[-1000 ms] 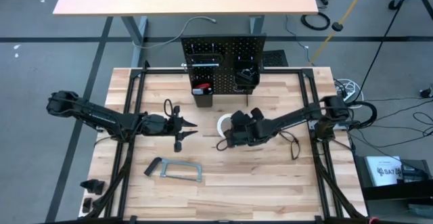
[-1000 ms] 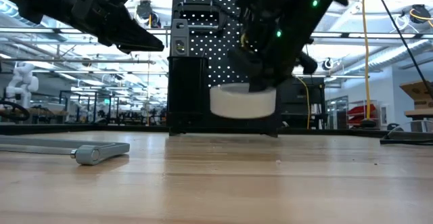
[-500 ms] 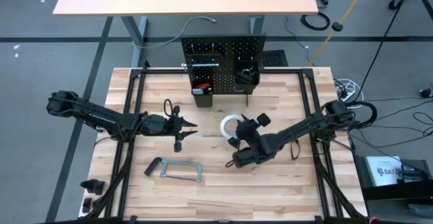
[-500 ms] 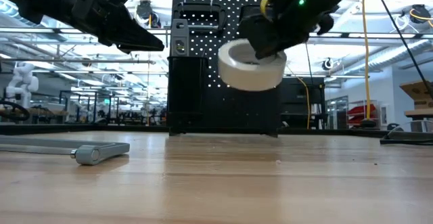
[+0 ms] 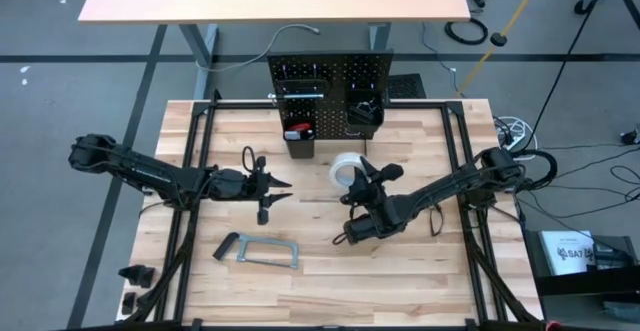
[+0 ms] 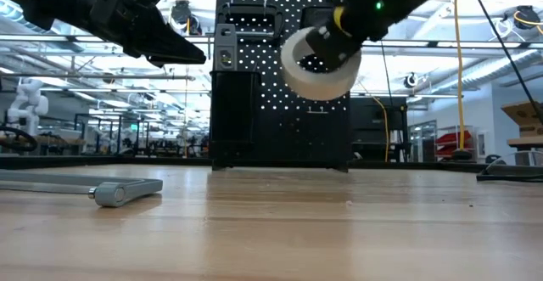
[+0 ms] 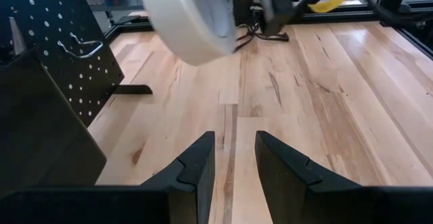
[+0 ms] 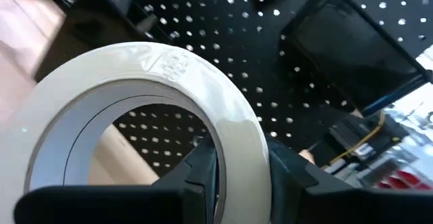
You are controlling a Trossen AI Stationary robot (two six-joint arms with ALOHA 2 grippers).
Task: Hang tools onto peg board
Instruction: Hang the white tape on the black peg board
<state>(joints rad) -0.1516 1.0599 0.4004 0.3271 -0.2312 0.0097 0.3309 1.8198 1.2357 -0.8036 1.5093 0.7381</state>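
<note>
The white tape roll (image 6: 318,64) hangs in the air in front of the black peg board (image 5: 330,76). My right gripper (image 8: 243,176) is shut on it, just on the near side of it. At the table's left, above the wood, my left gripper (image 7: 235,160) stands open and holds nothing, pointing toward the roll. A grey hacksaw (image 5: 258,251) lies flat on the table toward the near edge. A silver level (image 5: 300,93) sits on the board, and a red-handled tool (image 5: 298,128) stands in its left bin. My right gripper pinches the wall of the tape roll's ring (image 8: 245,149), one finger (image 8: 203,166) inside the hole and one (image 8: 291,173) outside. The fingers come about level from the table's near side, pointing at the peg board. The roll is lifted clear and tilted.
Two black bins (image 5: 362,121) stick out from the peg board, one at its foot and one higher up, and a wire hook (image 7: 81,48) juts from its holes. Small dark things (image 5: 135,273) lie at the near left corner. Bare wood lies between the roll and the hacksaw.
My right gripper has lifted the tape roll off the table toward the peg board and rolled its wrist. The roll has tipped from lying flat to tilted, with its hole turned sideways. The grip has stayed shut.
</note>
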